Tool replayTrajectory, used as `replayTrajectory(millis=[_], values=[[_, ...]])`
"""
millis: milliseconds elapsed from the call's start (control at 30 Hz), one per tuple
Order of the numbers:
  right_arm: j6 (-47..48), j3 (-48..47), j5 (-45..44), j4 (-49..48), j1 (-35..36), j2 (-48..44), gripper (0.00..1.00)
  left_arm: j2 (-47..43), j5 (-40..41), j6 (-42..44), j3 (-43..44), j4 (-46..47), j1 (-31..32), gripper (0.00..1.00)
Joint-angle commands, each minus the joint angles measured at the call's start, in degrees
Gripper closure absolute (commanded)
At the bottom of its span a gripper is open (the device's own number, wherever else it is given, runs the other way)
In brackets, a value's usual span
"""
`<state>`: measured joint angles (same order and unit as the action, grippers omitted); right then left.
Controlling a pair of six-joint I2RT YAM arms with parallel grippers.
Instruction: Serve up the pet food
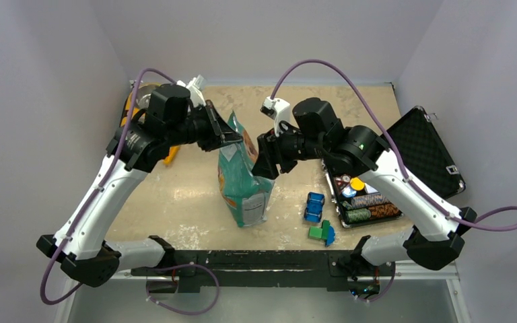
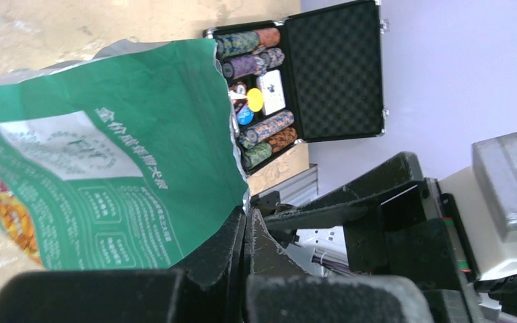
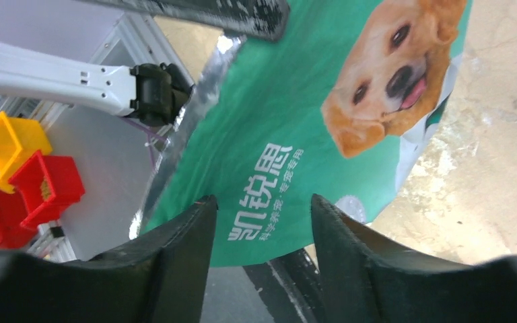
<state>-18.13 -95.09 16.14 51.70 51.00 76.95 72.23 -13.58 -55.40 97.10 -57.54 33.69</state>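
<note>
The teal-green pet food bag with an orange dog picture stands upright at the table's middle. No kibble shows. My left gripper is at the bag's top edge. In the left wrist view its jaws are pressed together on the silver-lined rim of the bag. My right gripper is open beside the bag's upper right side. In the right wrist view the bag's front fills the space just beyond the spread fingers of the gripper, which hold nothing.
An open black case with stacked poker chips lies at the right; it also shows in the left wrist view. A blue toy and a green-blue toy sit near the front. A yellow object is at the back left.
</note>
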Motion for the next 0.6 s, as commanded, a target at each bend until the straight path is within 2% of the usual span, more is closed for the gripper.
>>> replayTrajectory(millis=[0,100,167,267,333,467,567], values=[[-3.62,-3.83,-1.94,-2.59,0.11,0.23,0.35,-6.24,-7.65,-5.03,-11.42,27.09,-0.53,1.00],[-4.07,-3.32,0.82,-5.39,0.23,0.71,0.34,-10.00,-5.35,-9.48,-17.94,43.66,-0.67,1.00],[-3.94,-3.14,0.99,-5.06,0.59,1.47,0.40,-10.76,-3.12,-9.39,-17.63,42.38,-0.82,1.00],[-3.89,-2.01,-0.37,-5.41,1.23,2.74,0.59,-10.74,-2.80,-8.88,-16.91,39.97,-0.82,1.00],[-3.37,-2.27,-0.08,-5.39,2.11,3.94,0.66,-11.08,-3.53,-10.71,-18.59,42.04,-0.80,1.00],[-3.36,-3.82,-1.31,-4.51,2.70,5.05,0.68,-12.61,-3.97,-13.64,-22.92,48.15,-0.85,1.00],[-5.82,-7.52,-11.66,0.30,2.15,3.94,0.66,-13.52,-4.96,-13.77,-24.78,51.65,-1.03,1.00]])
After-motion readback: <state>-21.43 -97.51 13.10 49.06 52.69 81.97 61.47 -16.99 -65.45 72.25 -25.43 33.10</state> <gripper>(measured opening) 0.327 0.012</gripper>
